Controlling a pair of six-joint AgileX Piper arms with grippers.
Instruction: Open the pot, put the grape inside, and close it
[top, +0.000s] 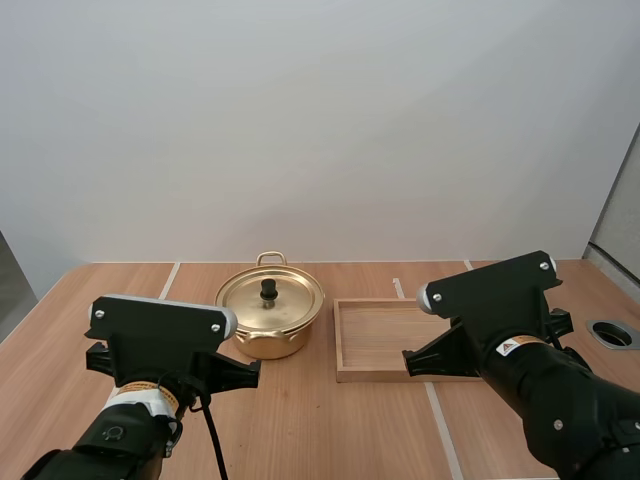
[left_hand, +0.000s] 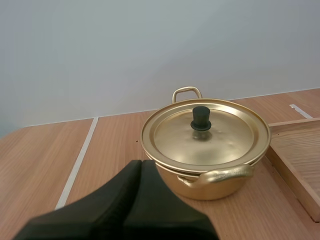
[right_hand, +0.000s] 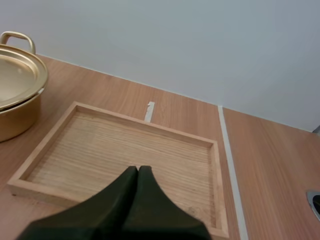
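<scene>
A gold pot (top: 270, 315) stands on the table with its lid (left_hand: 205, 132) on, a black knob (left_hand: 201, 118) at the lid's centre. My left gripper (left_hand: 141, 165) is shut on nothing, its fingers lying together as one dark wedge just short of the pot's near side. My right gripper (right_hand: 137, 171) is also shut on nothing, and it hovers over the near part of the bare wooden tray (right_hand: 45, 145). The pot's edge (right_hand: 17, 95) shows beside the tray. In the high view both arms sit near the table's front, left (top: 160, 345) and right (top: 500, 320).
The wooden tray (top: 350, 340) lies right of the pot. A round metal hole (top: 613, 333) is set in the table at the far right. Pale tape lines (top: 170, 280) run across the wooden tabletop.
</scene>
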